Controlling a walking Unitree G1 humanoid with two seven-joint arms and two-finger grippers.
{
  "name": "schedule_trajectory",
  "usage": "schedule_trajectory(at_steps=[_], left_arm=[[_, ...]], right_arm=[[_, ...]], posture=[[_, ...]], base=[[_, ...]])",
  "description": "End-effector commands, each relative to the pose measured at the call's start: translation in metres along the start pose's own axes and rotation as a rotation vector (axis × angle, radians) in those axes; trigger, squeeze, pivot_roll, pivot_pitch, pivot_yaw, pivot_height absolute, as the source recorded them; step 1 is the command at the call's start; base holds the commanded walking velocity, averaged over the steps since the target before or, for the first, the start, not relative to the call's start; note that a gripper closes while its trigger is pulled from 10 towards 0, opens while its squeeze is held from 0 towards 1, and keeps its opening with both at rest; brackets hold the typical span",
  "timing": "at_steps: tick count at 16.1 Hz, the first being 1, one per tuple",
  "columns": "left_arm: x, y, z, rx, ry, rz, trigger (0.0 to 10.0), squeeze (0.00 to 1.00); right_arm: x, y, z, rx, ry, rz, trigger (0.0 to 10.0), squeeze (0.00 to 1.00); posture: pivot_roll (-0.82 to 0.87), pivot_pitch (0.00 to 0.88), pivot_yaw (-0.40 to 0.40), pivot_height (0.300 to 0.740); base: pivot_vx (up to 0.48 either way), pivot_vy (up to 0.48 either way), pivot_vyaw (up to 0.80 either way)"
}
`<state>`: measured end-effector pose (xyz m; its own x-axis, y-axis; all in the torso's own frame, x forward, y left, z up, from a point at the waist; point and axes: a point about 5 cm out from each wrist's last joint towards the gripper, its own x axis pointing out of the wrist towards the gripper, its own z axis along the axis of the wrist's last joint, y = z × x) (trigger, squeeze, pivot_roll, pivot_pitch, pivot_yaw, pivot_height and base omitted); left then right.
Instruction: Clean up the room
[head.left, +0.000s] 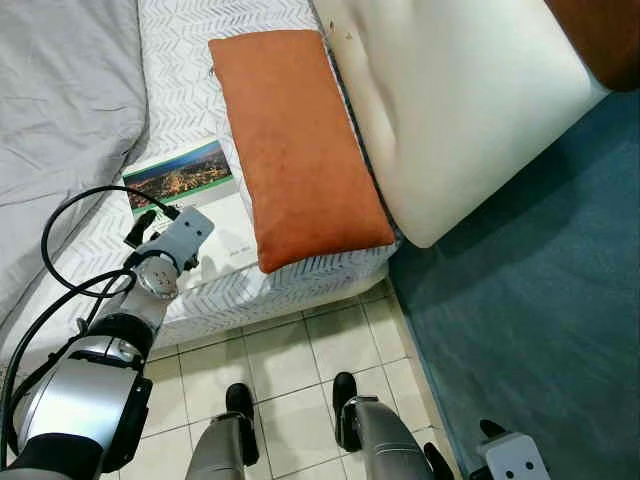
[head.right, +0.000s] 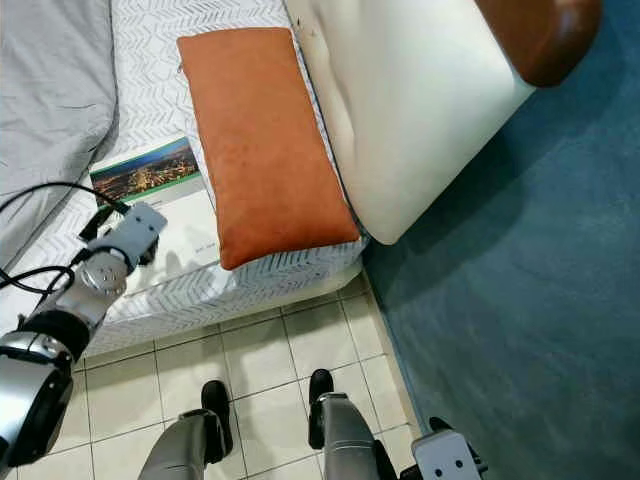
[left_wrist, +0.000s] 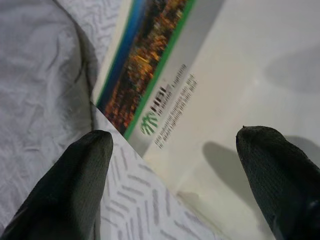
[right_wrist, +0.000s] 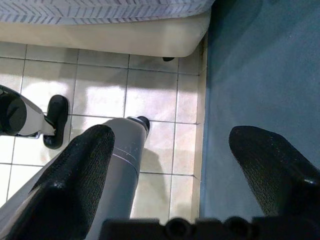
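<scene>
A white book (head.left: 200, 205) with a city photo and a green stripe on its cover lies flat on the patterned bed sheet (head.left: 180, 60), left of an orange pillow (head.left: 295, 145). My left gripper (head.left: 143, 226) hovers over the book's near left corner, open. In the left wrist view its two black fingers (left_wrist: 75, 180) straddle that corner of the book (left_wrist: 215, 90) with nothing between them. My right gripper (right_wrist: 172, 170) hangs open low at my right side over the floor.
A grey blanket (head.left: 55, 110) covers the bed's left part. A large cream padded headboard stands at the bed's right edge. A teal wall stands to the right; white tiles (head.left: 290, 360) hold my two feet (head.left: 240, 400).
</scene>
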<state>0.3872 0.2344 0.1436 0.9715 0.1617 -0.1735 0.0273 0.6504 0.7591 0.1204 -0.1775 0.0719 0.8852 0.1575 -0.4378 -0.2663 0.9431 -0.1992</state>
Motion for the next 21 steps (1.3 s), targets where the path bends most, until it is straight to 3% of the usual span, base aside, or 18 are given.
schedule_trajectory(at_steps=[1, 3, 4, 6, 8, 9, 10, 11, 12, 14, 16, 19, 21], left_arm=[[-0.005, -0.008, -0.019, 0.05, 0.056, -0.042, 10.0, 1.0], [-0.008, -0.015, -0.028, -0.084, 0.068, -0.068, 10.0, 1.0], [-0.015, -0.035, -0.031, -0.424, 0.028, -0.117, 10.0, 0.0], [-0.022, -0.056, -0.025, -0.663, -0.058, -0.172, 10.0, 0.0], [-0.038, -0.078, -0.013, -0.725, -0.204, -0.223, 10.0, 0.0], [-0.073, -0.105, 0.001, -0.755, -0.311, -0.295, 10.0, 0.0], [-0.086, -0.112, 0.005, -0.766, -0.33, -0.313, 10.0, 0.0], [-0.094, -0.119, 0.006, -0.803, -0.335, -0.329, 10.0, 0.0], [-0.098, -0.127, -0.002, -0.884, -0.286, -0.297, 10.0, 0.0], [-0.092, -0.133, -0.003, -0.86, -0.258, -0.265, 10.0, 0.0], [-0.082, -0.121, 0.012, -0.828, -0.315, -0.285, 10.0, 0.0], [-0.078, -0.11, 0.015, -0.827, -0.303, -0.296, 10.0, 0.0], [-0.075, -0.11, 0.011, -0.807, -0.293, -0.291, 10.0, 0.0]], right_arm=[[-0.005, 0.003, -0.007, 0.001, 0.043, 0.0, 10.0, 0.0], [0.002, 0.005, -0.006, 0.014, 0.023, -0.002, 10.0, 0.0], [0.021, 0.003, 0.0, 0.055, -0.024, -0.021, 10.0, 0.0], [0.039, -0.001, 0.005, 0.102, -0.065, -0.041, 10.0, 0.0], [0.056, -0.007, 0.017, 0.144, -0.127, -0.056, 10.0, 0.0], [0.077, -0.017, 0.034, 0.191, -0.202, -0.087, 10.0, 0.0], [0.083, -0.021, 0.039, 0.204, -0.222, -0.099, 10.0, 0.0], [0.093, -0.025, 0.044, 0.218, -0.242, -0.119, 10.0, 0.0], [0.108, -0.034, 0.051, 0.256, -0.273, -0.152, 10.0, 0.0], [0.121, -0.038, 0.057, 0.273, -0.288, -0.161, 10.0, 0.0], [0.135, -0.036, 0.066, 0.234, -0.315, -0.133, 10.0, 0.0], [0.141, -0.04, 0.068, 0.209, -0.33, -0.15, 10.0, 0.0], [0.141, -0.041, 0.065, 0.185, -0.335, -0.156, 10.0, 0.0]], posture=[[-0.41, 0.52, -0.067, 0.74], [-0.38, 0.488, -0.045, 0.74], [-0.3, 0.403, -0.002, 0.74], [-0.25, 0.346, 0.021, 0.74], [-0.15, 0.22, 0.057, 0.74], [-0.08, 0.125, 0.078, 0.74], [-0.08, 0.125, 0.078, 0.74], [-0.06, 0.061, 0.085, 0.74], [-0.05, 0.024, 0.084, 0.74], [-0.04, 0.0, 0.081, 0.74], [-0.04, 0.0, 0.079, 0.74], [-0.05, 0.0, 0.084, 0.74], [-0.06, 0.0, 0.087, 0.74]], base=[[0.0, 0.0, 0.0], [0.0, 0.0, 0.0], [0.0, 0.0, 0.0], [0.0, 0.0, 0.0], [0.0, 0.0, 0.0], [0.0, 0.0, 0.0], [0.0, 0.0, 0.0], [0.0, 0.0, 0.0], [0.0, 0.0, 0.74], [0.0, 0.0, 0.72], [0.146, 0.148, 0.35], [0.315, 0.334, 0.0], [0.326, 0.352, 0.0]])
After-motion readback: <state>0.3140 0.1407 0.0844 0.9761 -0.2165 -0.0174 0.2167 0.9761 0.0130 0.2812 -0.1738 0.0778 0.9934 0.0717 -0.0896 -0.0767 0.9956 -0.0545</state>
